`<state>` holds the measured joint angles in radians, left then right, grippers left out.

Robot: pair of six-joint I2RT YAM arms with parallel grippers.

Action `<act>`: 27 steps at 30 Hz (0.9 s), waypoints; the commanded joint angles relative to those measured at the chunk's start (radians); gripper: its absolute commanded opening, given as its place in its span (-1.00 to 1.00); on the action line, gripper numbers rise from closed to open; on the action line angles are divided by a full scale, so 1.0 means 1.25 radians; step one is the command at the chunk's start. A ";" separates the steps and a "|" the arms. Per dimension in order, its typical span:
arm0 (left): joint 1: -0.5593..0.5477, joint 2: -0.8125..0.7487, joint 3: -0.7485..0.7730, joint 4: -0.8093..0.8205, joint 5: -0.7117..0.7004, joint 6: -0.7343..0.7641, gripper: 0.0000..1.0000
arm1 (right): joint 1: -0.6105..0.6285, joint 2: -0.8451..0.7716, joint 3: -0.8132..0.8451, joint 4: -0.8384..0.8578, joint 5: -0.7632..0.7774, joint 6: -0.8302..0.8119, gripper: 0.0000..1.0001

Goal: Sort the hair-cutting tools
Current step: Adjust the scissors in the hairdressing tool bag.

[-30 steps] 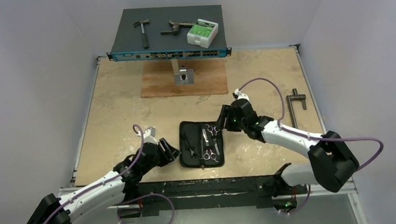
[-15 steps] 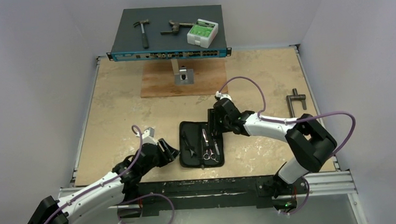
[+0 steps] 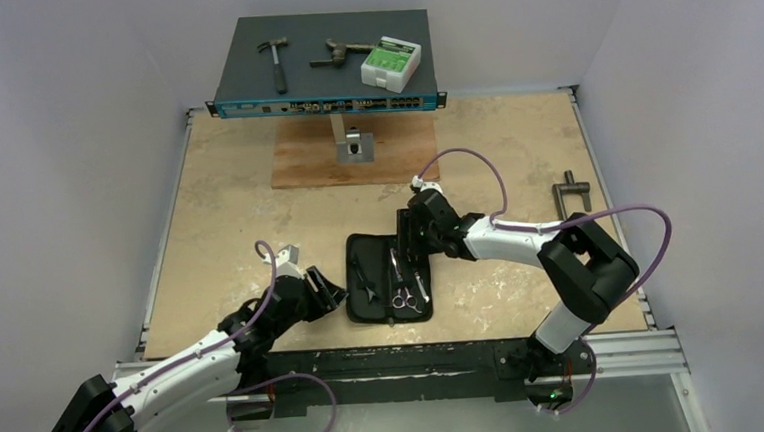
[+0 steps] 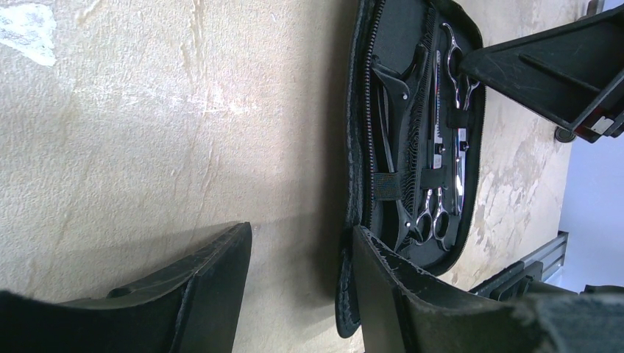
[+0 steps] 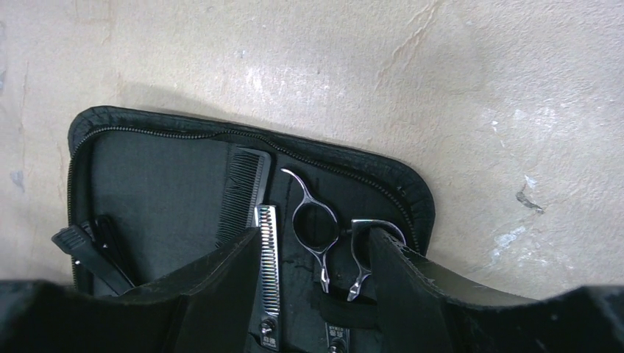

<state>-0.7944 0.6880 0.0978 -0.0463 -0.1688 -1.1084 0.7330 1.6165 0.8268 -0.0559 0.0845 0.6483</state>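
Note:
An open black zip case (image 3: 364, 307) lies on the table with the hair-cutting tools in it. In the right wrist view I see a black comb (image 5: 240, 190), a toothed silver scissor blade (image 5: 269, 250), the ring handles of another pair of scissors (image 5: 315, 219) and a black clip (image 5: 88, 250). My right gripper (image 5: 313, 246) is open and low over the case's far right part, its fingers either side of those ring handles. My left gripper (image 4: 302, 232) is open at the case's left edge (image 4: 353, 147), its right finger (image 4: 383, 272) against the case rim.
A network switch (image 3: 326, 104) on a stand at the back carries a hammer (image 3: 274, 62), a rusty tool (image 3: 341, 51) and a green-white box (image 3: 391, 63). A wooden board (image 3: 300, 166) lies under it. A grey T-shaped bar (image 3: 569, 200) lies at the right.
My right arm has swung left, bringing its gripper over the far right part of the case and the scissor handles. The left arm has stayed put.

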 commanded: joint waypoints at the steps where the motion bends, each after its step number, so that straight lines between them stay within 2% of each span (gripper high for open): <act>1: -0.003 0.021 -0.007 -0.044 -0.020 0.002 0.06 | 0.009 -0.004 0.000 0.041 -0.025 0.015 0.10; 7: -0.003 0.034 -0.005 -0.034 -0.018 0.005 0.06 | 0.021 -0.005 0.002 0.040 -0.027 0.017 0.07; 16: -0.003 0.028 -0.005 -0.045 -0.022 0.006 0.06 | 0.020 -0.017 -0.019 -0.015 0.046 0.061 -0.03; 27: -0.003 0.018 -0.006 -0.061 -0.027 0.002 0.06 | 0.020 -0.027 -0.020 -0.069 0.144 0.042 -0.21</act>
<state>-0.7944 0.7059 0.0990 -0.0269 -0.1703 -1.1084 0.7540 1.6089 0.8093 -0.0677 0.1703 0.7097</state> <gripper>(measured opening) 0.528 0.406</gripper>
